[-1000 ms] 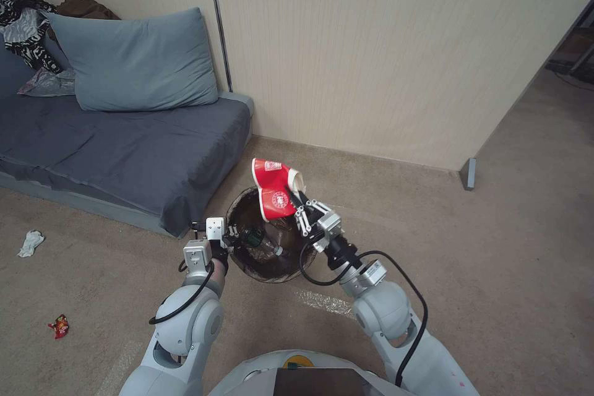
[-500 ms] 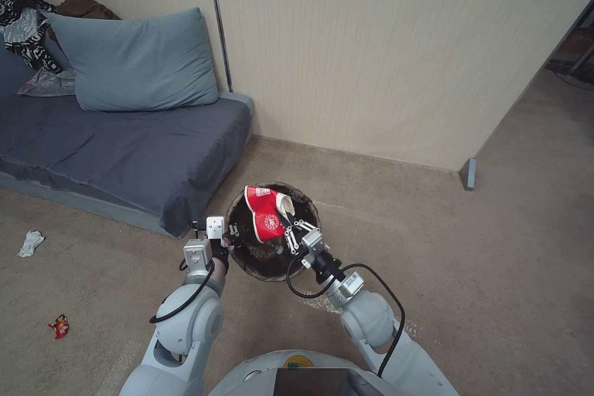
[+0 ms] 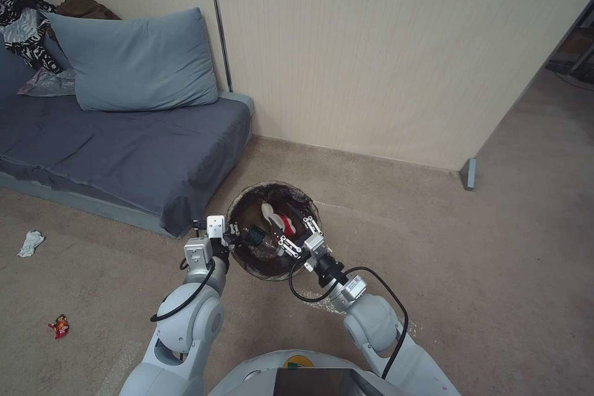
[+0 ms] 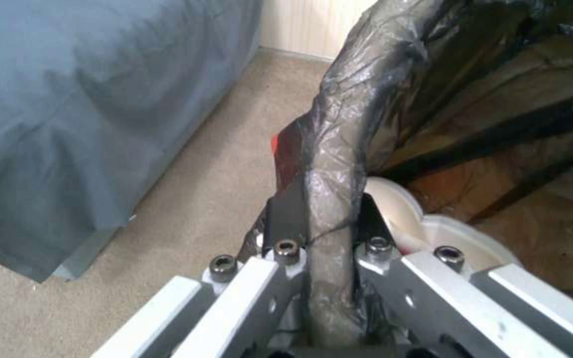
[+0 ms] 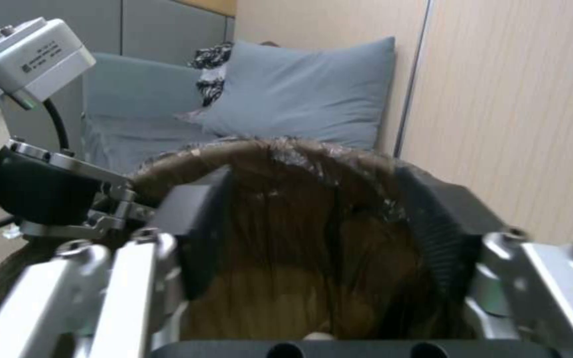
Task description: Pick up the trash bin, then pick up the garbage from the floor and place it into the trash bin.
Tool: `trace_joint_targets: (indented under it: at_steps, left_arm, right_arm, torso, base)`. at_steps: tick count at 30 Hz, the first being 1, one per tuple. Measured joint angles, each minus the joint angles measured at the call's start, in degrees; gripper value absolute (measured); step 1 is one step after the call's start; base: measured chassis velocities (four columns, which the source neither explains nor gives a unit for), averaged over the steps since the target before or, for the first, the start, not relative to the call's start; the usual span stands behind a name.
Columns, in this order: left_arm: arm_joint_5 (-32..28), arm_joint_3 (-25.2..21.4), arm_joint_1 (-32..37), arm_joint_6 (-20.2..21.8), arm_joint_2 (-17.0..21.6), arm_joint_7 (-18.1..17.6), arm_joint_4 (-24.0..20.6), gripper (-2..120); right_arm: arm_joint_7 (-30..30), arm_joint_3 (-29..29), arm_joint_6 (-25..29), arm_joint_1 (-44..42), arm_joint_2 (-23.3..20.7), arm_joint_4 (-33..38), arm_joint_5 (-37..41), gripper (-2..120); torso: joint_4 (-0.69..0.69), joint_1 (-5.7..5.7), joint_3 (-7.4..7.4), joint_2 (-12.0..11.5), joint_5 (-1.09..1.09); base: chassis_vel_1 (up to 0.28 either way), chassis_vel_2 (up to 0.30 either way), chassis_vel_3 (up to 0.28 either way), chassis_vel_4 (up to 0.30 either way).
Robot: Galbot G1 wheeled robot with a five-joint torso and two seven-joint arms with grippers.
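The trash bin (image 3: 275, 185), round with a dark liner bag, hangs in front of me above the carpet. My left gripper (image 3: 230, 239) is shut on its near-left rim; in the left wrist view the fingers of the left gripper (image 4: 326, 219) pinch the liner-covered rim (image 4: 339, 124). My right gripper (image 3: 296, 230) stands open over the bin's mouth with nothing between its fingers, and the right wrist view shows the same open gripper (image 5: 316, 228) above the brown liner (image 5: 286, 159). A red-and-white paper cup (image 3: 283, 221) and a small green bottle (image 3: 252, 236) lie inside the bin.
More garbage lies on the carpet at the left: a crumpled white tissue (image 3: 30, 242) and a red snack wrapper (image 3: 59, 325). A low grey bed (image 3: 124, 154) with a pillow (image 3: 133, 62) stands left of the bin. A panelled wall (image 3: 371, 62) runs behind, with open floor to the right.
My right gripper carried the red cup down over the bin and opened. The cup dropped from the fingers into the bin. The left arm held the bin still.
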Motion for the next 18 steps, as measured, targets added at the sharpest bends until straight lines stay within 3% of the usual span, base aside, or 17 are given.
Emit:
trace_joint_targets:
  at_steps: [9,18]
  left_arm:
    - [-0.2,-0.3,0.0,0.1,0.3,0.0,-0.4,0]
    - [1.2,-0.3,0.5,-0.6,0.2,0.4,-0.1,0]
  right_arm:
    - [0.1,0.0,-0.1,-0.3,-0.1,0.9,0.0,98]
    - [3.7,4.6,0.1,-2.8,2.8,9.9,0.1,100]
  torso:
    - [0.01,0.0,0.0,0.0,0.0]
    - [0.0,0.0,0.0,0.0,0.0]
  base:
    - [0.0,0.0,0.0,0.0]
    - [0.0,0.0,0.0,0.0]
